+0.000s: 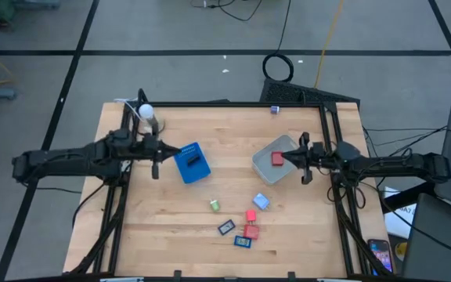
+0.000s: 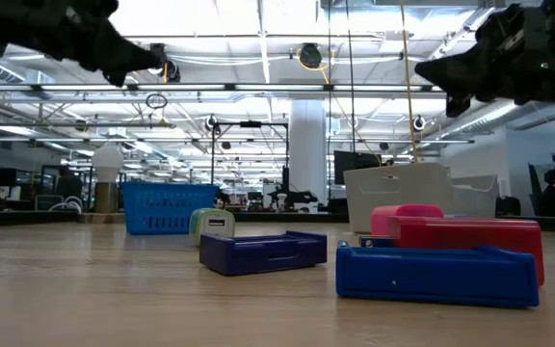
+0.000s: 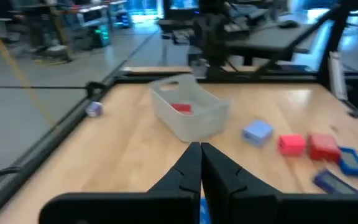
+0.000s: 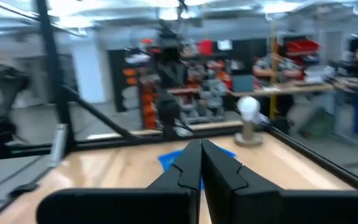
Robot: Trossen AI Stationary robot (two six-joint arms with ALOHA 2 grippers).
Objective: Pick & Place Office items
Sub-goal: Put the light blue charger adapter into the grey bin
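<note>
The office items lie loose near the table's front middle: a green bit (image 1: 214, 205), a light-blue block (image 1: 261, 201), two red blocks (image 1: 250, 223) and two dark flat rectangles (image 1: 234, 234). Another red block (image 1: 276, 159) lies inside the clear tub (image 1: 266, 168). My left gripper (image 1: 156, 151) is shut and holds nothing, raised just left of the blue tray (image 1: 192, 163). In its wrist view the fingers (image 3: 191, 168) are closed together. My right gripper (image 1: 292, 157) hangs shut and without a load above the tub's right part, its fingers (image 4: 191, 163) together.
A white bulb-shaped object (image 1: 146, 112) stands at the far left corner. A small bluish piece (image 1: 275, 110) lies at the far edge. Black frame rails (image 1: 331, 149) run along the table's sides. Bare wood (image 1: 163, 219) shows at the front left.
</note>
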